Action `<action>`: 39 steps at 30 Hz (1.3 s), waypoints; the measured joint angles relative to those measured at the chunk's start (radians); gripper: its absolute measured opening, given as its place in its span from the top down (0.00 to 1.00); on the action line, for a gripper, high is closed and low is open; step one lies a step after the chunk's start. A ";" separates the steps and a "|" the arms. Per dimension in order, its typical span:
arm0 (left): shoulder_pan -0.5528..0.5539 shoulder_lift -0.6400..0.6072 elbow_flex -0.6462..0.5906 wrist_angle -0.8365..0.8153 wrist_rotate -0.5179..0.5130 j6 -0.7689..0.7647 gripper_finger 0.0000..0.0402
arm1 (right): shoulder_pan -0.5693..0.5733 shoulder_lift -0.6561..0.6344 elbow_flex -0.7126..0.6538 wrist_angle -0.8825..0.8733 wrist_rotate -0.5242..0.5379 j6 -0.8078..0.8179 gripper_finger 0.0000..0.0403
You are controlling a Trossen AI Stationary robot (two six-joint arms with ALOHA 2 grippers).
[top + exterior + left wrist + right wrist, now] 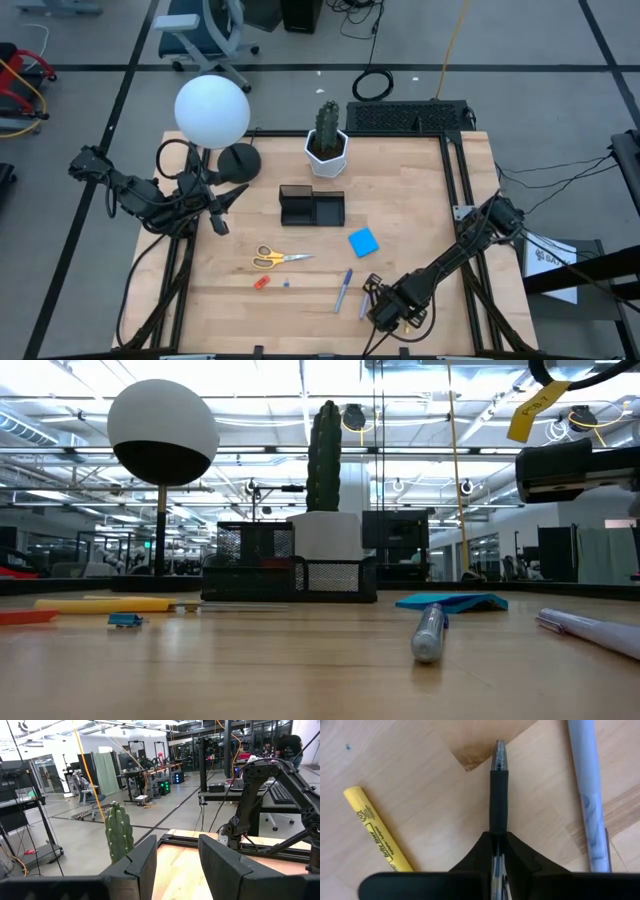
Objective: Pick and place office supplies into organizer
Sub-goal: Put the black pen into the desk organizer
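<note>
On the wooden table (pixel 420 190) we find the small black mesh organizer (pixel 311 207) near the middle, with the white hexagonal cactus pot (pixel 327 152) just behind it and the round-based globe lamp (pixel 213 112) to that pot's left. In front of the organizer lie the yellow-handled scissors (pixel 277 257); the blue square sticky-note pad (pixel 363 242) sits to their right. Nearer the front edge, the tiny red-orange piece (pixel 261 283) lies left of the thin blue pen (pixel 344 289). Behind the table's far right corner rests the black keyboard (pixel 405 117).

At the front right, we see the black-grip pen (pixel 498 785) held in our right gripper between the yellow highlighter (pixel 377 836) and a pale barrelled pen (pixel 588 795).
</note>
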 joint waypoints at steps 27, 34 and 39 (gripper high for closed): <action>0.000 0.000 0.000 0.000 0.000 0.000 0.62 | -0.081 -0.141 -0.003 0.086 -0.014 -0.018 0.95; 0.000 0.000 0.000 0.000 0.000 0.011 0.62 | -0.132 -0.201 -0.002 0.182 0.090 -0.065 0.95; 0.000 0.000 0.000 0.000 0.000 0.002 0.62 | -0.184 -0.209 -0.002 0.336 0.188 -0.114 0.95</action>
